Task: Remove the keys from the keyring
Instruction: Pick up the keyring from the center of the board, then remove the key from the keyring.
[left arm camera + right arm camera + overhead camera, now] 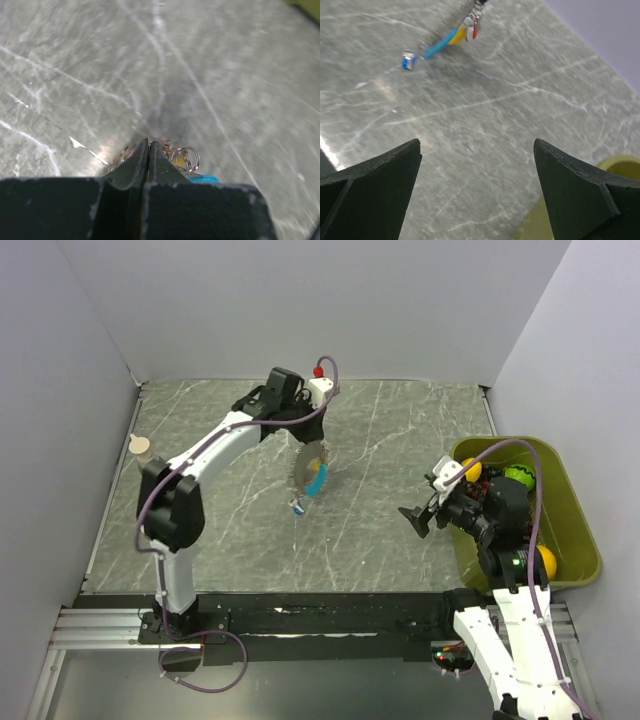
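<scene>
Right hand (428,498) stood spread wide, holding nothing, beside the green bin (578,515) at the worktop's (400,430) right edge. Further in, left hand (318,445) pinched the top of the keyring (304,472), which hung with the keys (316,481) over the middle of the worktop.

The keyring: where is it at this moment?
In the top view the keyring hangs from the shut left gripper over the middle of the table, left of the green bin.
</scene>
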Controlling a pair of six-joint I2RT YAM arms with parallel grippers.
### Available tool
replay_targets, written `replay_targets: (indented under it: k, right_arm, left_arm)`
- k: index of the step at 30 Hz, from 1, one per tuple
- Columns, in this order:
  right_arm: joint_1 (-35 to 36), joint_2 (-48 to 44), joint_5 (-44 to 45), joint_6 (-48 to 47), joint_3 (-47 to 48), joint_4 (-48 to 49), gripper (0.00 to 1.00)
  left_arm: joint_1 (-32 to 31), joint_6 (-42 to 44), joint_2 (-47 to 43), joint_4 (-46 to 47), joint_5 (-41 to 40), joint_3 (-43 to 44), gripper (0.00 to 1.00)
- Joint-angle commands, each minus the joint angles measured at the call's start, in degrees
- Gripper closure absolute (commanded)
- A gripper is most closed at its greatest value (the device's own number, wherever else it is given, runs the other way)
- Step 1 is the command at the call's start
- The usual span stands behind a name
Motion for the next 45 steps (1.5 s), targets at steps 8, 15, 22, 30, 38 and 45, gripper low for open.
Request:
replay_targets:
  k: [8,15,22,30,38,45]
  right_arm:
    - [0.6,5.5,-18.4,0.4,13.1,-1.8,0.0]
    - [0.7,7.8,-25.9,3.7,16.7,1.1,0.0]
    - [1.6,9.6,-28.4,5.7,17.3,3.2,0.02]
    - [2.0,9.1,-32.3,10.2,12.1,9.5,0.02]
    - [2.7,9.7,-36.9,14.6,9.9,13.0,0.05]
    - [6.5,11.1,-34.3,13.5,9.7,12.3,0.06]
  left_arm:
    - [-0.5,9.4,-18.2,-7.6,21.1,-9.6,0.99]
    - [-1.6,11.7,-24.2,-11.4,29.1,-11.0,0.99]
    - [-3.0,14.6,-28.2,-16.4,34.7,-10.3,0.99]
    - [-3.7,21.1,-32.0,-21.7,41.2,-11.7,0.99]
    - [-3.7,31.0,-31.8,-29.8,50.3,-11.6,0.99]
    - [-3.7,37.4,-29.4,-36.4,55.3,-9.0,0.99]
